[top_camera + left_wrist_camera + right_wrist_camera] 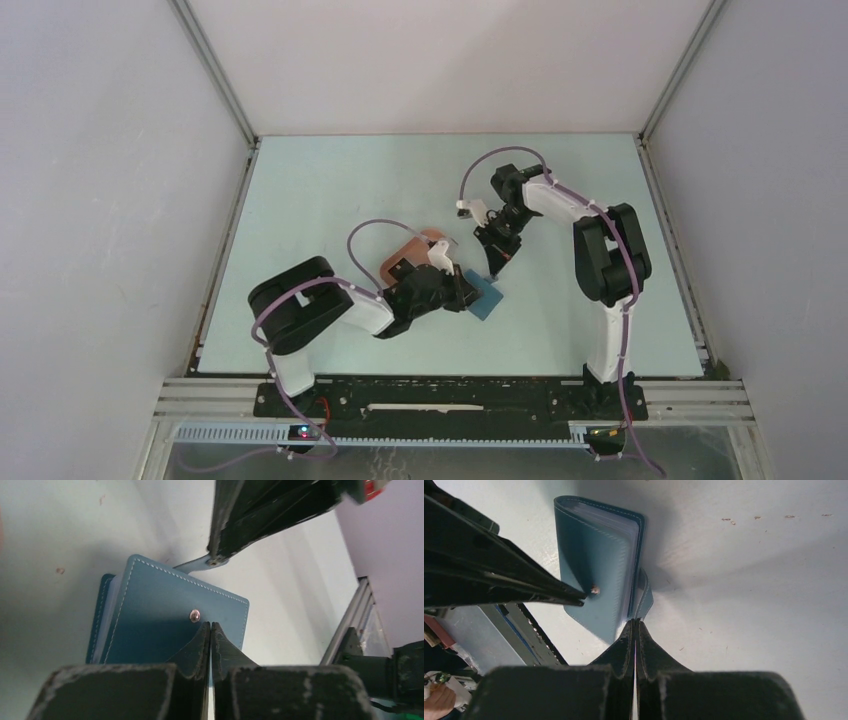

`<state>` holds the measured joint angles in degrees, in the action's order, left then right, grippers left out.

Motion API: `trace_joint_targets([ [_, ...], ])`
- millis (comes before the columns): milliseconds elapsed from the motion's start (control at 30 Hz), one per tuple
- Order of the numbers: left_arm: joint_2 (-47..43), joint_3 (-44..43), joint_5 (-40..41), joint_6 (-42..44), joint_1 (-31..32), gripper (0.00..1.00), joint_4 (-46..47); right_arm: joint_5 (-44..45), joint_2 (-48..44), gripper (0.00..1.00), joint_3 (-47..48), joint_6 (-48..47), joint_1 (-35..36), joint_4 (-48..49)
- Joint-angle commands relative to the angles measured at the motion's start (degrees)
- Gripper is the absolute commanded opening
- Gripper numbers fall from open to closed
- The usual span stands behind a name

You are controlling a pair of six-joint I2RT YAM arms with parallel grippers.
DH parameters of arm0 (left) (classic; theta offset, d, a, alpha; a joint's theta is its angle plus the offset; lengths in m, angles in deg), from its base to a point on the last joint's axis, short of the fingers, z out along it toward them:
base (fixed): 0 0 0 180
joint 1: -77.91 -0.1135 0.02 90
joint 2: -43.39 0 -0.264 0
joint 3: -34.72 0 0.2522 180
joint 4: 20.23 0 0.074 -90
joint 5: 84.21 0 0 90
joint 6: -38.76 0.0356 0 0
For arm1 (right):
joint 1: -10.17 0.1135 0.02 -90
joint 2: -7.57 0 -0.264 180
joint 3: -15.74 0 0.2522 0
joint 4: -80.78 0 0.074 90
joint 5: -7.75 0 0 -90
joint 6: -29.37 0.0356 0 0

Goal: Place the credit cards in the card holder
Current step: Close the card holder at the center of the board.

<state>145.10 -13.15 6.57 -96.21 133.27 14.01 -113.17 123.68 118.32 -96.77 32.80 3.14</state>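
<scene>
Blue holder [165,615] flat on the pale desk [330,200], just below the middle of the top view, cover folded over but not snapped. The stud [194,614] sits bare on the cover and the tab [644,596] runs off the edge to the right gripper's tips. You can see clear sleeves [631,530] peeking out between the covers. No cards to be made out in any view. The pink tray [425,238] up-left of the holder is mostly hidden behind the left arm.

Right gripper [634,625] comes in from the upper right, jaws squeezed tight with the tab running right into their tips. I read that as a pinch on the tab. Left gripper [210,627] comes in from the lower left, jaws drawn to a bare sliver and nothing visibly between them. Their tips sit on the cover just beside the stud. Whether they are pressing down or only hovering, I cannot tell.

So this looks like the opening step, and an early one, with nothing loaded yet. To do it well, let the right side act as the anchor, with steady tension on the tab and no yanking, or the whole holder will skate across the desk. The left tips want the cover's free edge, not the face. Slide low, catch the lip, and fold it right over so the pockets face up. Take it slowly, since that thin cover will spring back if it is let go halfway.
</scene>
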Motion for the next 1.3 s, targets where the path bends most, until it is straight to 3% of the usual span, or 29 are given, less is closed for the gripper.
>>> trace_joint_targets([
  [0, 1.89, -2.30, 0.80, 0.48, -0.11, 0.03, -5.21, -2.15, 1.79, 0.00, 1.45, -0.04, -1.59, 0.69],
  [200, 1.91, -1.76, 3.06, 0.58, -0.09, 0.02, -8.58, -3.15, 4.14, 0.03, 1.39, 1.25, -3.12, 2.20],
  [667, 3.00, -2.36, 3.28, 0.15, -0.12, 0.01, -9.78, -11.35, 6.32, 0.25, 0.86, 1.79, -7.89, 1.11],
  [900, 3.14, -2.43, 3.18, -0.07, -0.11, 0.01, -9.69, -12.82, 6.66, 0.27, 0.92, 0.73, -8.06, 1.06],
  [1067, 3.14, -2.45, 3.18, -0.33, -0.11, 0.02, -9.71, -12.79, 6.60, 0.25, 0.92, 0.22, -7.87, 1.30],
  [1200, 2.69, -2.45, 2.82, -1.08, -0.45, 0.03, -9.69, -12.69, 6.38, 0.05, 0.92, -0.56, -7.85, 0.87],
  [1267, 2.07, -2.53, 2.53, -1.40, -0.57, 0.05, -9.69, -12.64, 5.87, 0.02, 0.65, -1.04, -7.94, 0.78],
])
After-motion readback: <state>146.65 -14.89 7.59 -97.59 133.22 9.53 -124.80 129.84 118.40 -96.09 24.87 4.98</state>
